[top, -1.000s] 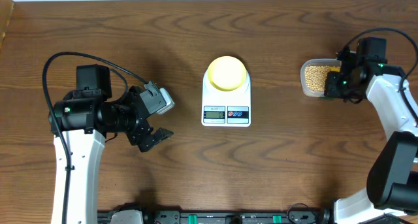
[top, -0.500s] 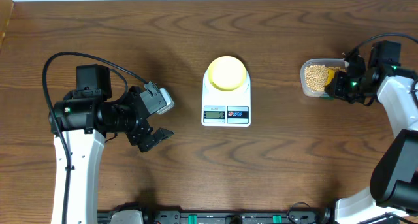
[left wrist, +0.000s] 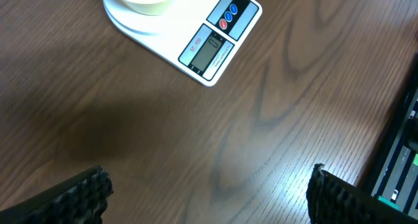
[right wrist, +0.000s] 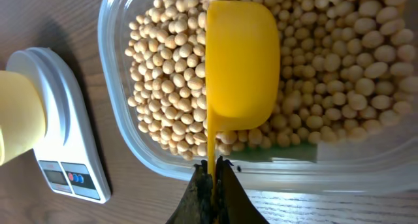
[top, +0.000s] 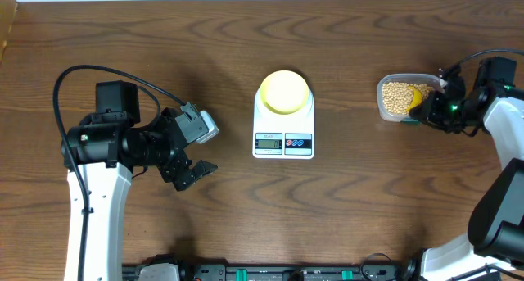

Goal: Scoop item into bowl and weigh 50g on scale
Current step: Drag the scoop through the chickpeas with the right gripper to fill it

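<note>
right gripper (right wrist: 212,177) pinched fully shut on thin flat handle of bright yellow plastic scoop (right wrist: 241,64). smooth rounded cup of scoop resting on beans (right wrist: 163,87): small, round, tan, heaped in clear rectangular tub (right wrist: 111,129) with rounded corners. white flat scale (right wrist: 65,152) well left of tub, pale yellow round bowl (right wrist: 16,113) on its platform. left gripper (left wrist: 206,194) spread wide, empty, ribbed black pads (left wrist: 81,191) over dark wood-grain table (left wrist: 261,119).

No legible text — tiny print on the scale (left wrist: 189,34) too blurred
</note>
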